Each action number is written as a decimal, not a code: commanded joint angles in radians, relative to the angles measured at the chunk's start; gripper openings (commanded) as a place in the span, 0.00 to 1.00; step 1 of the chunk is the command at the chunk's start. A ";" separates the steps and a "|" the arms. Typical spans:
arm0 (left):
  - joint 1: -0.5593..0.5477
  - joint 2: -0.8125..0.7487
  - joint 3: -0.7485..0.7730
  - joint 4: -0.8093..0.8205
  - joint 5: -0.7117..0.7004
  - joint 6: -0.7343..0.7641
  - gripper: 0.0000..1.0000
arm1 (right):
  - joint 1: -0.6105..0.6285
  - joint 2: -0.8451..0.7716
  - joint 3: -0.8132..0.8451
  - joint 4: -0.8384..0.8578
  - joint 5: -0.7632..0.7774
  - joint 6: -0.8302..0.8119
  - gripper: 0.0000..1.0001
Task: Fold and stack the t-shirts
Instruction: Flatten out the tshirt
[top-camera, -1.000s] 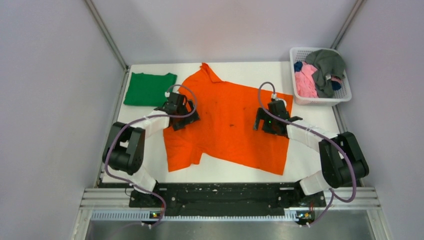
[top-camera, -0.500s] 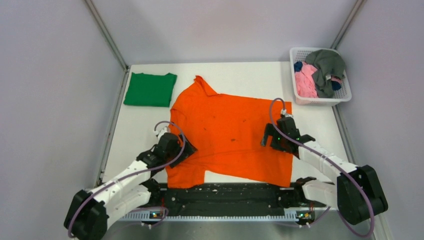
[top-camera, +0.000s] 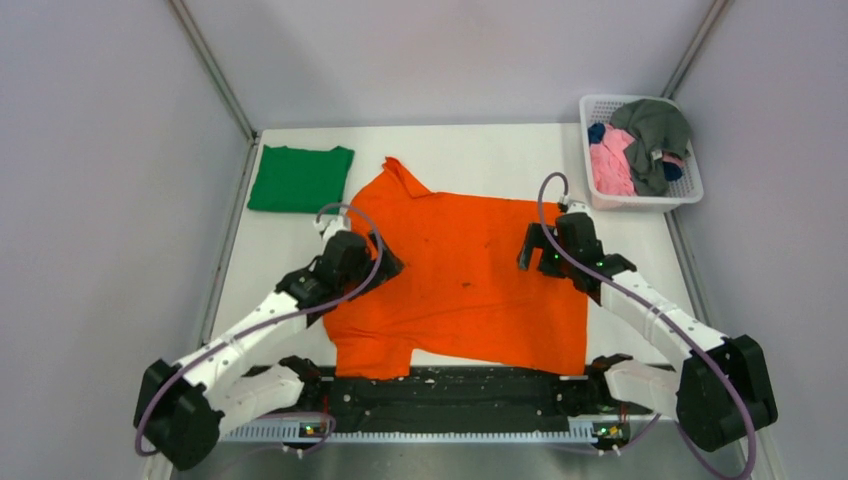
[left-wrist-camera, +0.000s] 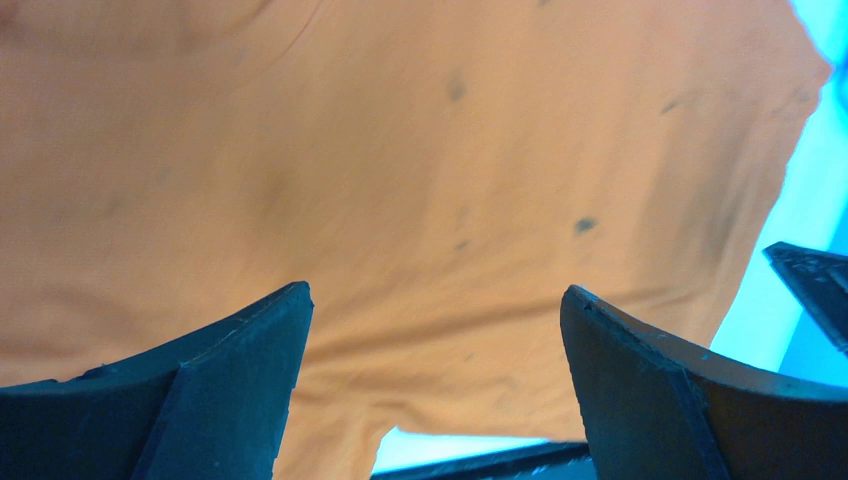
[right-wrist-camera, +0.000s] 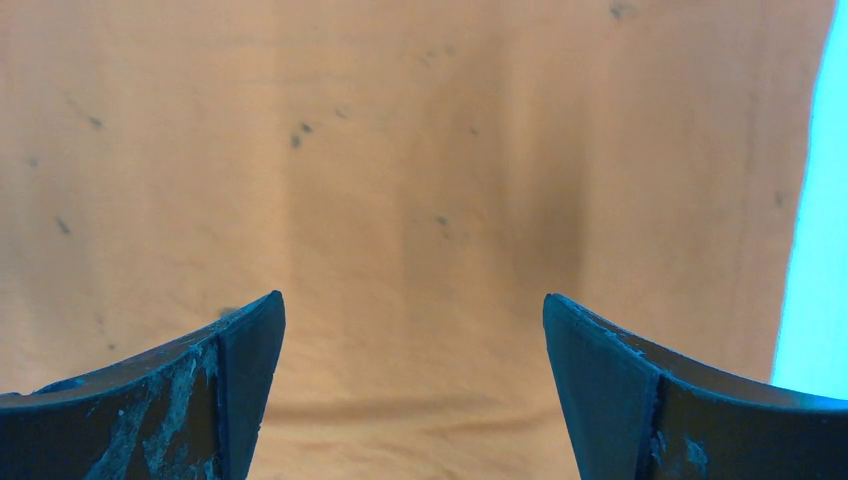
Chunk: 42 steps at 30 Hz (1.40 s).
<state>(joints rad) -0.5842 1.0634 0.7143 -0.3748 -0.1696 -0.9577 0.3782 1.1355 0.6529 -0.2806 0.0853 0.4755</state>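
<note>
Orange t-shirt (top-camera: 470, 290) lies spread on the table (top-camera: 480, 150) beneath the left end effector (left-wrist-camera: 435, 295) and right end effector (right-wrist-camera: 412, 298), both released; uneven pinches could skew and wrinkle the fold.

Both arms reach forward — left gripper (top-camera: 372, 262) and right gripper (top-camera: 534, 249) gape wide, empty.

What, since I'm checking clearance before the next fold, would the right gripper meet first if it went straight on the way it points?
Most likely the orange t-shirt: the right gripper, jaws open, points at its flat cloth with nothing between. How far off the cloth lies is unclear.
</note>
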 joint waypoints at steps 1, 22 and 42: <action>0.053 0.270 0.233 0.159 -0.069 0.120 0.99 | 0.030 0.058 0.039 0.083 -0.029 -0.035 0.99; 0.243 1.215 1.023 0.284 0.231 0.132 0.99 | 0.031 0.193 -0.017 0.121 0.019 -0.055 0.99; 0.221 1.502 1.479 0.403 0.360 -0.056 0.99 | 0.031 0.219 -0.010 0.109 0.032 -0.057 0.99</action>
<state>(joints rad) -0.3515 2.5393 2.0651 0.0334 0.1905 -0.9855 0.3996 1.3525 0.6281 -0.1970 0.0914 0.4274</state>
